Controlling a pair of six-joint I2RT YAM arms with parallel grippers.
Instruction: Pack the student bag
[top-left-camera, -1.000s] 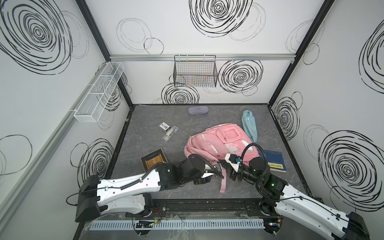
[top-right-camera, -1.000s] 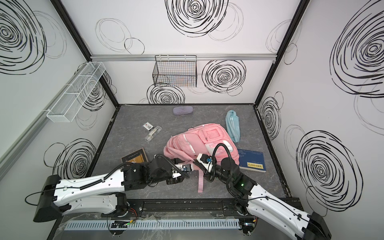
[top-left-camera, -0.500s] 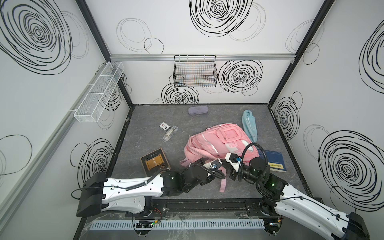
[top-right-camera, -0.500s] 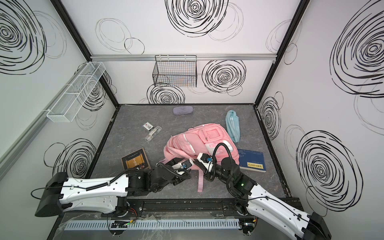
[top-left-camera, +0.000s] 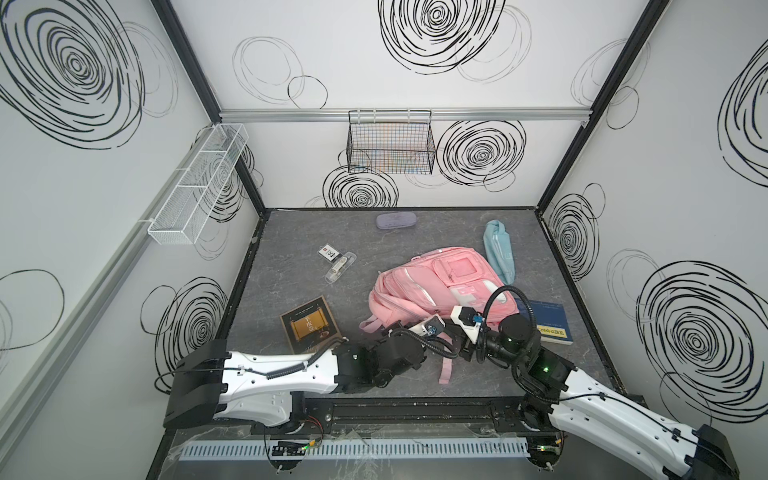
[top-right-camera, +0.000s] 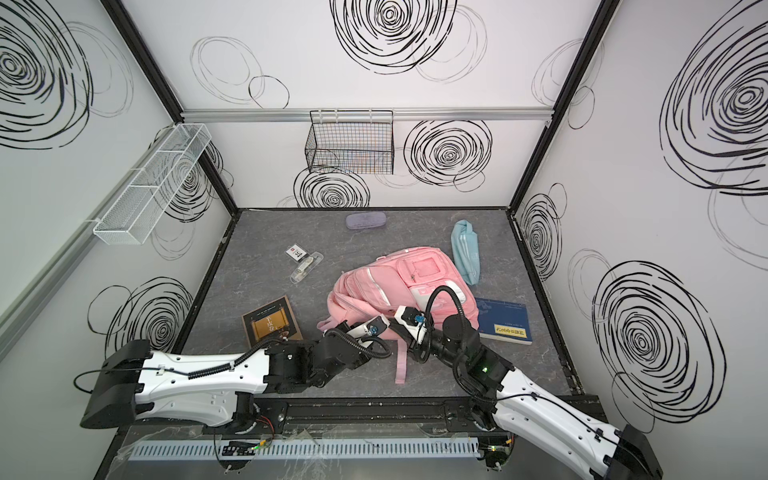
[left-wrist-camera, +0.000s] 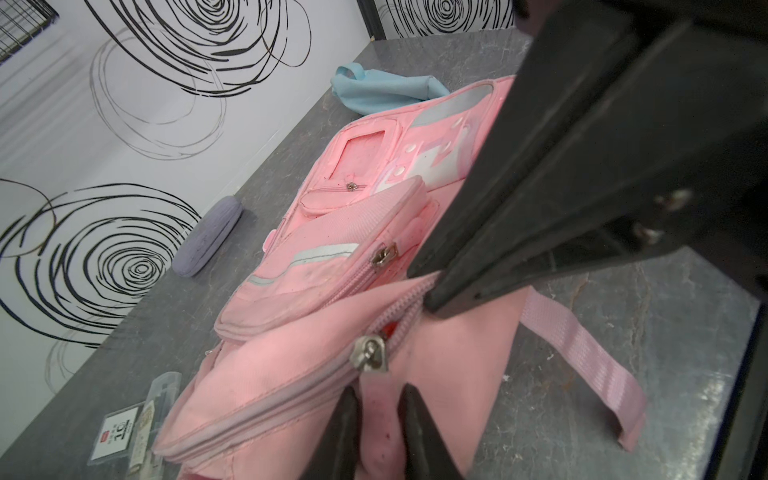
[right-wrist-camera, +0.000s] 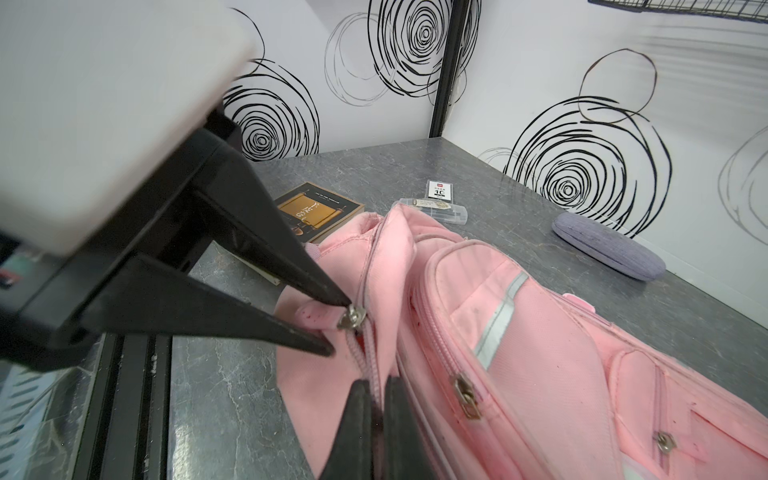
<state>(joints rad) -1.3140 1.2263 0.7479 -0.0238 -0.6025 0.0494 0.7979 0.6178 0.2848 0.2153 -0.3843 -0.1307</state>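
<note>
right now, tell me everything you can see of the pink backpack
The student bag is a pink fabric backpack with silvery stripes, a white flap patch and zipped front pockets. It lies front-up on the table, a strap trailing toward the robot. Its main zip is barely open; the left fingers are closing around its pull tab, the right fingers pinch the zip edge.

The left gripper (left-wrist-camera: 378, 399) reached forward to the near edge of the pink bag (top-left-camera: 436, 278). Its arm shifted, baring the brown book (top-left-camera: 309, 328), and its jaws narrowed onto pink fabric by a zip pull (left-wrist-camera: 370, 359).
</note>
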